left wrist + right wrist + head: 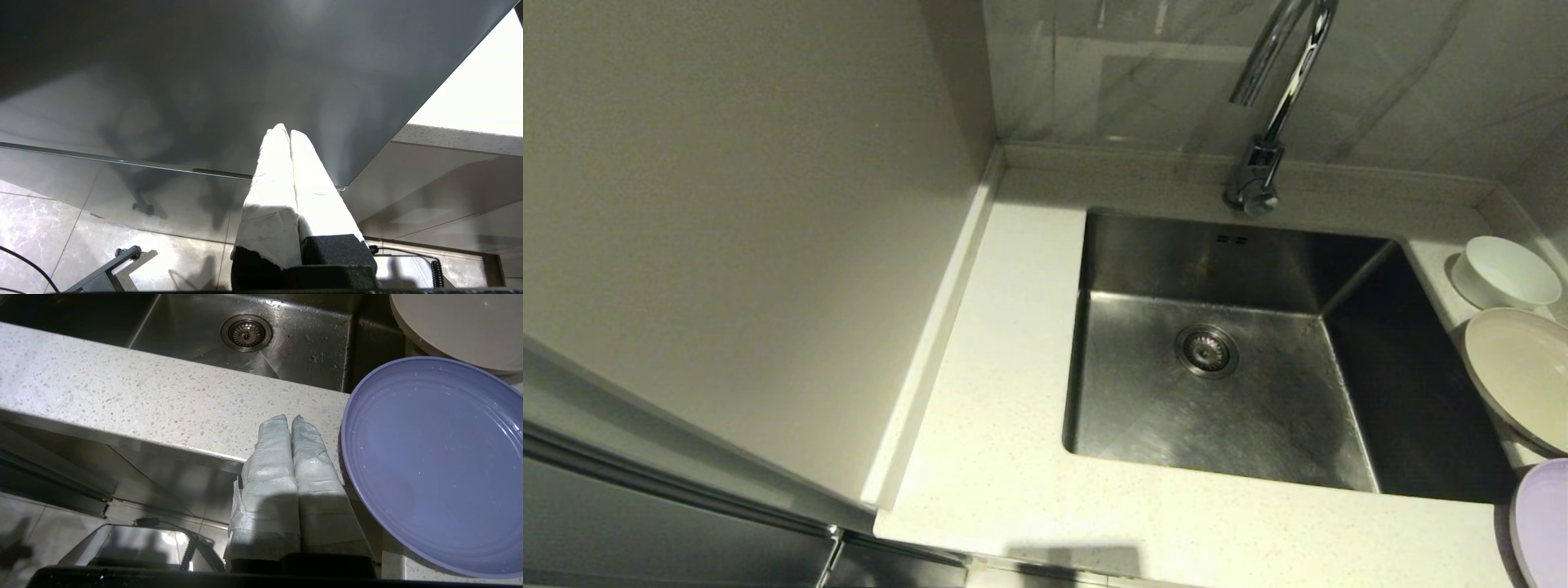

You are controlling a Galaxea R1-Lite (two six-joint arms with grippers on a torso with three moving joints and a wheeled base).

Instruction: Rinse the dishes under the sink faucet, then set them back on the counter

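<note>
The steel sink (1209,269) lies in the speckled counter (1005,457) below the chrome faucet (1274,98). On the counter right of the sink stand a white bowl (1507,272), a cream plate (1523,371) and a lavender plate (1543,523), which reaches over the counter's front edge. My right gripper (289,417) is shut and empty, at the counter's front edge just beside the lavender plate (433,465). My left gripper (284,130) is shut and empty, low beside a grey cabinet panel. Neither arm shows in the head view.
A tall beige wall panel (743,229) borders the counter on the left. The drain strainer (1207,349) sits mid-basin; water drops dot the sink floor (310,339). Tiled floor (49,228) and cables show below the left gripper.
</note>
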